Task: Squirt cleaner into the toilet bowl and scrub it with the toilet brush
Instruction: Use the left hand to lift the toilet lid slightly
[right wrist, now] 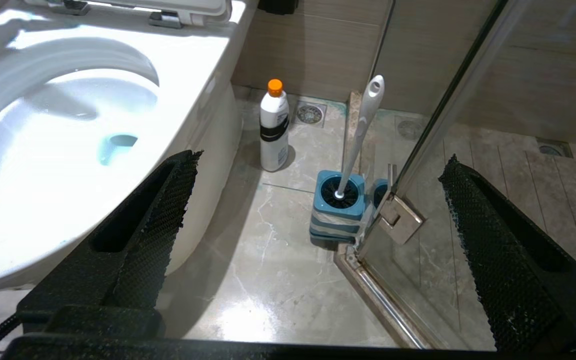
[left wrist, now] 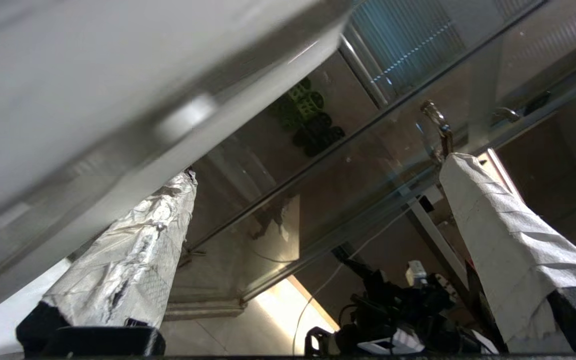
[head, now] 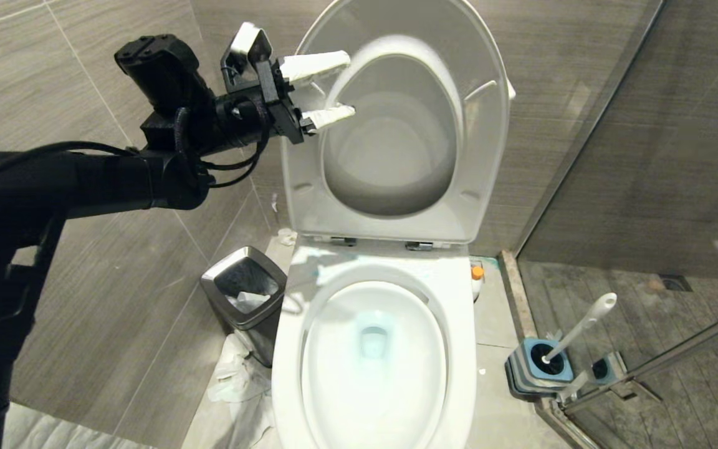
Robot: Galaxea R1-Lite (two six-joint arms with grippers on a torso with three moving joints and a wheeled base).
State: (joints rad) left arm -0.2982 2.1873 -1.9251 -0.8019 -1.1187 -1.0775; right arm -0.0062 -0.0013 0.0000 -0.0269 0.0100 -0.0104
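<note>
The white toilet bowl (head: 466, 349) stands open below me, its seat and lid (head: 490, 125) raised upright. Turquoise cleaner (head: 373, 340) tints the water at the drain. The tint also shows in the right wrist view (right wrist: 115, 147). My left gripper (head: 349, 87) is high up at the left edge of the raised lid, open and empty, its fingers wrapped in white. The toilet brush (head: 583, 327) leans in its blue holder (head: 543, 368) on the floor to the right. My right gripper (right wrist: 321, 159) hangs open above that floor, apart from the toilet brush (right wrist: 363, 130).
A chrome-rimmed bin (head: 244, 293) sits left of the toilet with crumpled white paper (head: 234, 374) on the floor beside it. A white bottle with an orange cap (right wrist: 274, 127) stands between toilet and wall. A glass shower partition (head: 633, 187) closes off the right side, right behind the holder.
</note>
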